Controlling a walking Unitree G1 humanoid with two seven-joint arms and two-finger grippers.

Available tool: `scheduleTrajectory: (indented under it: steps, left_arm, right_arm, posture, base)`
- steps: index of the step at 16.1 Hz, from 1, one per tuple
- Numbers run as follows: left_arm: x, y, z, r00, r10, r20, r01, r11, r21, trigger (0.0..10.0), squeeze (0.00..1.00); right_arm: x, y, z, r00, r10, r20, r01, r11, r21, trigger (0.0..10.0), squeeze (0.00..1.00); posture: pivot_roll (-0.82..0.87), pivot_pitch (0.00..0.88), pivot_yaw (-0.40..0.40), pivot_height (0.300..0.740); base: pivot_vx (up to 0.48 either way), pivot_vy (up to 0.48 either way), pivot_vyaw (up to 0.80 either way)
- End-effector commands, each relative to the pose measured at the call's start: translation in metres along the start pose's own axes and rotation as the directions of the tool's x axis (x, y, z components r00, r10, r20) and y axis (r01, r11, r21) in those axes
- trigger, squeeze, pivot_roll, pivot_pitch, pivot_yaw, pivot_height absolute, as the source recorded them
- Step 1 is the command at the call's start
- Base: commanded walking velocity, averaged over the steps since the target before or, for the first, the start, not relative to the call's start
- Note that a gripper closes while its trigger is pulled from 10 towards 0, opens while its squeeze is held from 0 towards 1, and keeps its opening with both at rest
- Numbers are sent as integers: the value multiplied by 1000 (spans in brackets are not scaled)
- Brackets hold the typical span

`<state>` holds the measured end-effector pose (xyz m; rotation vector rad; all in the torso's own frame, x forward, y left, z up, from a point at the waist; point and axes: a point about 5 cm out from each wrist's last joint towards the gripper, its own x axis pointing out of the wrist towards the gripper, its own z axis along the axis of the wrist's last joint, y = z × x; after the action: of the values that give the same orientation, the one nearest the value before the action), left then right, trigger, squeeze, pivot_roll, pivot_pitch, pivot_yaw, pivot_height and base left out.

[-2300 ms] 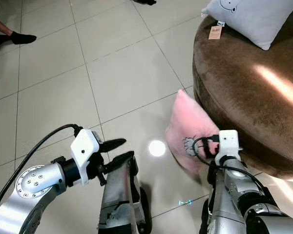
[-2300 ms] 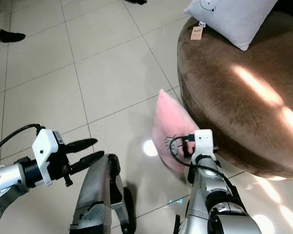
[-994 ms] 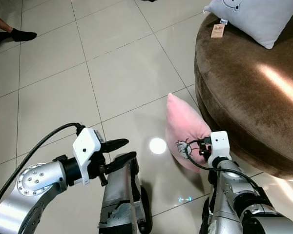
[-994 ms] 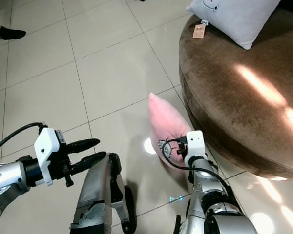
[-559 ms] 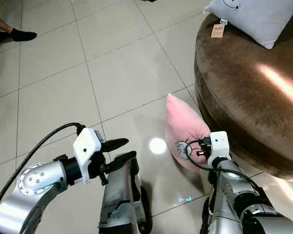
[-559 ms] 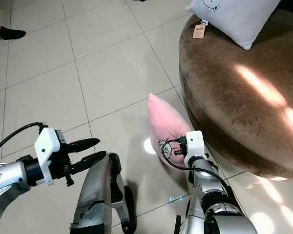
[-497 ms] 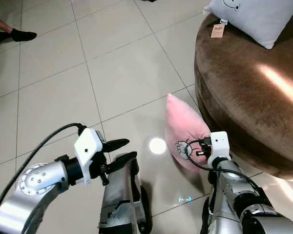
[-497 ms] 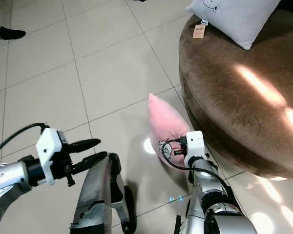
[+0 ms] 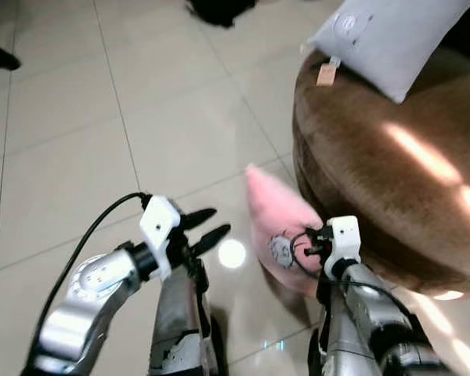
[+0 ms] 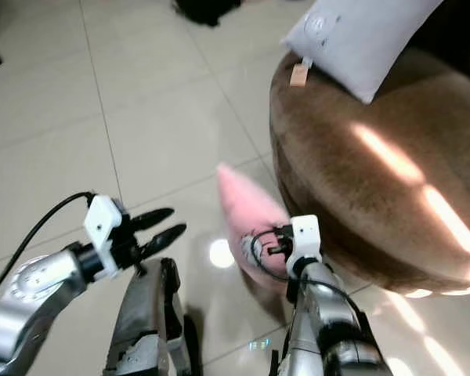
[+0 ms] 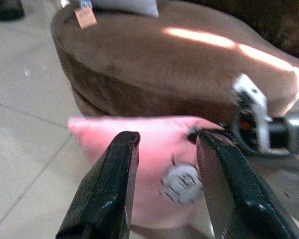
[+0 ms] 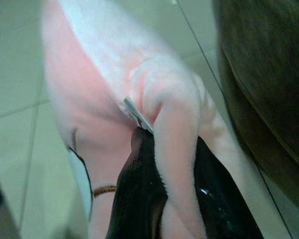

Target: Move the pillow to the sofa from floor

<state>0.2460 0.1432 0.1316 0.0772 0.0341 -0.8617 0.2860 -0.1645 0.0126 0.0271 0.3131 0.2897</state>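
A pink pillow (image 9: 276,221) with a small printed figure stands on edge on the tiled floor, against the side of the round brown sofa (image 9: 376,157). My right gripper (image 12: 172,145) is shut on a bunched fold of its lower right corner, its fingertips buried in the fabric; the white wrist (image 9: 342,237) sits just right of the pillow. My left gripper (image 9: 216,221) is open a short way left of the pillow, level with its middle. In the left wrist view the pillow (image 11: 159,144) lies ahead between the two black fingers (image 11: 114,169).
A pale grey pillow (image 9: 388,35) with a paper tag (image 9: 327,74) lies on the sofa's top. A dark object (image 9: 219,9) sits on the floor far ahead. My own legs (image 9: 176,329) stand below the left gripper. Open tile floor stretches to the left.
The camera has tilted and shifted. My left gripper has reached forward and right, closer to the pillow. The right gripper keeps its hold on the pillow's corner.
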Motion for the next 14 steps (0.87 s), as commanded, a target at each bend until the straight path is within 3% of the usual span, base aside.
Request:
scheduleTrajectory:
  steps: [1, 2, 4, 5, 7, 8, 9, 10, 14]
  left_arm:
    - [-1, 2, -6, 999, 31, -12, -31, 999, -6, 10000, 0]
    - [-4, 1, -6, 999, 50, 9, -50, 999, -17, 10000, 0]
    - [-12, 0, -1, 994, 96, 55, -94, 995, -41, 10000, 0]
    - [-12, 1, 0, 992, 106, 64, -103, 994, -44, 10000, 0]
    - [-9, 10, 13, 965, 218, 148, -216, 976, -29, 10000, 0]
    - [-7, 12, 16, 959, 234, 159, -234, 972, -20, 10000, 0]
    - [0, 18, 24, 946, 276, 169, -281, 960, 6, 10000, 0]
    - [14, 26, 36, 927, 323, 192, -333, 943, 25, 10000, 0]
    - [29, 36, 34, 894, 407, 190, -427, 901, 82, 10000, 0]
  right_arm:
    - [0, 9, 7, 997, 58, 48, -59, 998, 9, 0, 0]
    - [-8, 15, 11, 993, 81, 84, -84, 996, 29, 0, 0]
    - [-35, 31, 46, 967, 90, 238, -113, 990, 87, 0, 0]
    - [-39, 32, 54, 961, 78, 267, -107, 990, 96, 0, 0]
    - [-68, 32, 133, 844, -102, 527, -29, 972, 235, 0, 0]
    - [-70, 30, 142, 818, -144, 556, 1, 968, 249, 0, 0]
    - [-72, 23, 153, 795, -243, 557, 96, 955, 279, 10000, 0]
    - [-71, 15, 162, 778, -292, 557, 173, 951, 257, 10000, 0]
    - [-69, 7, 153, 784, -388, 485, 313, 921, 231, 10000, 0]
  posture:
    - [6, 83, 100, 532]
    - [-10, 60, 101, 532]
    - [-41, 24, 107, 532]
    - [-41, 24, 107, 532]
    - [-54, 0, 107, 532]
    - [-54, 0, 107, 532]
    - [-60, 0, 108, 532]
    - [-52, 0, 109, 532]
    - [-61, 0, 121, 562]
  base:
    - [0, 0, 0]
    - [0, 0, 0]
    - [0, 0, 0]
    - [0, 0, 0]
    - [0, 0, 0]
    - [0, 0, 0]
    - [0, 0, 0]
    - [0, 0, 0]
    - [0, 0, 0]
